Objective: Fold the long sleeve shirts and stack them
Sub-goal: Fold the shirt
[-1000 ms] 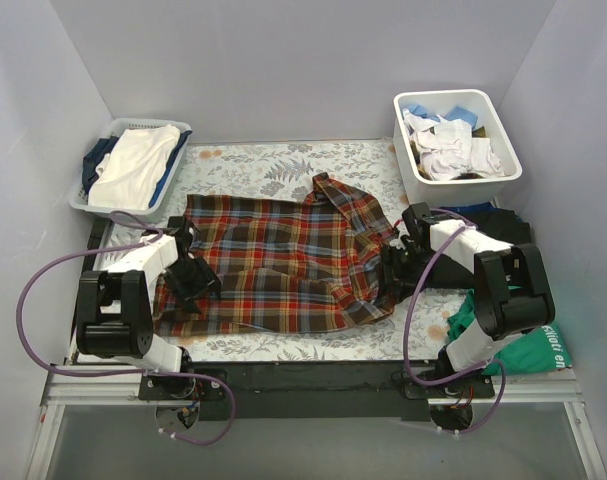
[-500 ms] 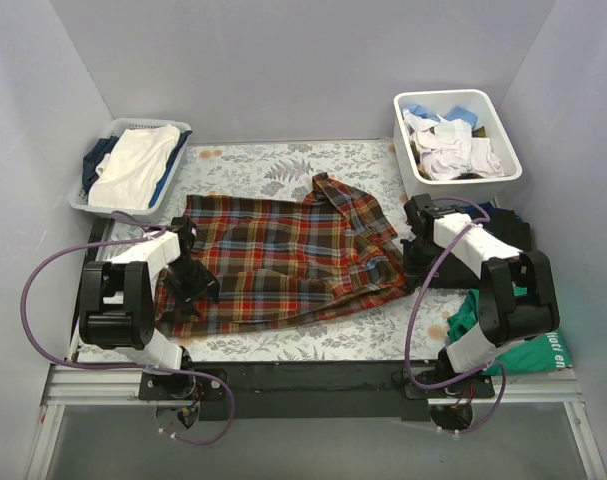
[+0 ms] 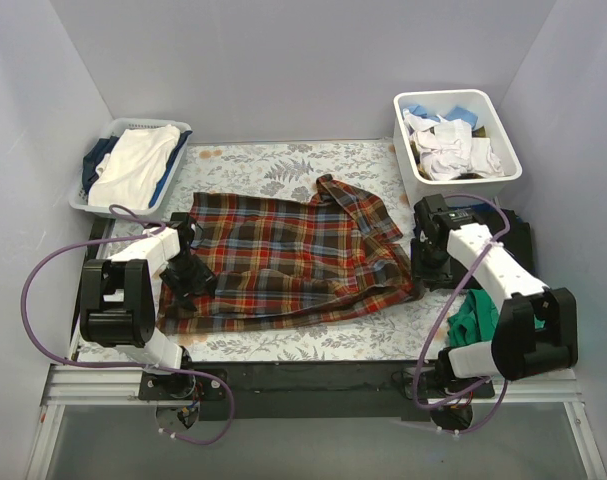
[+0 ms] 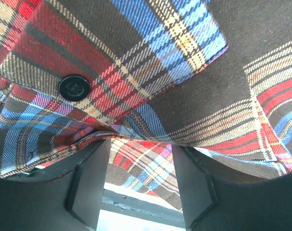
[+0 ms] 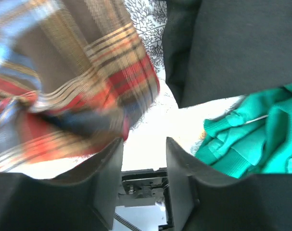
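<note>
The left tool [image 4: 141, 144] stands with its fingers apart, tips pressed into the plaid shirt [image 3: 283, 262] near its left edge. The right tool [image 5: 144, 144] is released, its fingers apart with the shirt's blurred edge just beside them. The shirt lies spread across the middle of the bench [image 3: 283, 160]. A green garment [image 5: 251, 134] and a black garment [image 5: 242, 48] lie to the right. At the far corners sit 2 containers of clothes, a basket [image 3: 83, 203] and a white tub [image 3: 453, 188].

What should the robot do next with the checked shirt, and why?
Probably the right pincer should slide over to the rumpled right edge of the checked shirt and pinch it. Its jaws stand open with nothing between them, that edge lies just beside it, and the shirt lies spread on the table, not yet folded.
</note>
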You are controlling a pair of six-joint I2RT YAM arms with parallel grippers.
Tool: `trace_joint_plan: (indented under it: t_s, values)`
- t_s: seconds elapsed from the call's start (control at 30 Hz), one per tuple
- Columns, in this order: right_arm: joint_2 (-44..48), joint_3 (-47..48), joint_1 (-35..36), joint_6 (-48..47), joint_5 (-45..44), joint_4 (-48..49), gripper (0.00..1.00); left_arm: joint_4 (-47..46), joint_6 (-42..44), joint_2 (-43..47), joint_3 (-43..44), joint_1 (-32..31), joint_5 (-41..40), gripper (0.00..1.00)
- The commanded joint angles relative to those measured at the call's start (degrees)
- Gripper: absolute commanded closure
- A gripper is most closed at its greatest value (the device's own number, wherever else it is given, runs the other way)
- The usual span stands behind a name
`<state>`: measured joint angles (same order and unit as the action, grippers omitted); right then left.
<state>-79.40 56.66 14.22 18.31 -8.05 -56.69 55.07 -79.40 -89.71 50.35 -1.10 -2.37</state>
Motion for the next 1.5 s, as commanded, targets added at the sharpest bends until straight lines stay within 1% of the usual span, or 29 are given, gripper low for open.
trace_joint_plan:
  t_s: [0.0, 0.03, 0.13, 0.2, 0.23, 0.27, 0.3, 0.37, 0.4, 0.53, 0.57, 0.7, 0.8, 0.9, 1.03, 1.2, 1.27, 1.47]
  values:
    - [8.3, 3.2, -0.3, -1.2, 0.1, 1.1, 0.47, -1.1, -0.1, 0.1, 1.3, 0.4, -2.7, 0.46]
    - [9.3, 3.6, -0.3, -1.1, 0.1, 2.2, 0.45, -1.1, -0.2, 0.1, 1.2, 0.4, -2.7, 0.46]
    - [11.5, 5.4, -0.3, 0.2, -1.6, 3.7, 0.45, -0.9, -0.3, 0.2, 1.2, 0.4, -3.3, 0.46]
    - [11.3, 5.0, -0.4, -0.8, 2.3, 6.4, 0.45, -0.9, -0.4, 0.4, 1.3, 0.4, -3.4, 0.46]
    - [9.4, 5.0, -0.4, -1.2, 3.9, 7.4, 0.45, -0.9, -0.5, 0.5, 1.2, 0.4, -3.4, 0.46]
    - [8.1, 4.9, -0.3, -2.0, 7.7, 8.1, 0.45, -0.8, -0.5, 0.5, 1.2, 0.4, -3.5, 0.46]
    - [6.5, 4.7, -0.2, -2.7, 11.5, 8.4, 0.49, -0.8, -0.5, 0.6, 1.2, 0.4, -3.5, 0.46]
    - [2.8, 4.6, 0.9, -4.1, 16.2, 8.6, 0.53, -0.7, -0.6, 0.7, 1.4, 0.4, -3.4, 0.46]
    - [2.1, 4.7, 3.0, -4.7, 16.6, 8.7, 0.55, -0.5, -0.6, 0.8, 1.6, 0.4, -3.5, 0.46]
    - [-0.1, 4.2, 7.8, -6.0, 18.1, 10.3, 0.57, -0.5, -0.7, 1.2, 1.6, 0.4, -3.4, 0.46]
    - [-1.1, 3.3, 8.3, -6.1, 19.5, 10.9, 0.57, -0.5, -0.7, 1.3, 1.5, 0.4, -3.3, 0.46]
    - [-2.3, 0.8, 9.5, -5.6, 20.4, 11.3, 0.64, -0.7, -0.8, 1.2, 1.6, 0.4, -2.6, 0.46]
    - [-0.4, -2.5, 10.0, -6.1, 22.0, 11.2, 0.64, -0.8, -0.8, 0.9, 2.3, 0.4, -2.5, 0.46]
    - [-0.7, -5.7, 10.2, -7.0, 23.5, 11.1, 0.64, -0.8, -0.9, 0.8, 2.7, 0.4, -2.2, 0.46]
    - [-1.2, -6.9, 10.8, -5.7, 23.3, 10.8, 0.64, -0.3, -0.8, 1.5, 3.7, 0.4, -1.7, 0.45]
    - [-0.8, -10.0, 10.9, -4.4, 20.0, 9.8, 0.65, 0.0, 0.0, 3.3, 6.9, 0.4, 0.2, 0.43]
    - [-2.5, -11.2, 10.9, -4.2, 18.2, 9.4, 0.65, 0.1, 0.3, 4.0, 8.3, 0.4, 1.4, 0.43]
    - [-7.4, -11.1, 10.9, 0.9, 12.9, 8.9, 0.64, 0.2, 1.6, 6.7, 10.5, 0.4, 2.3, 0.42]
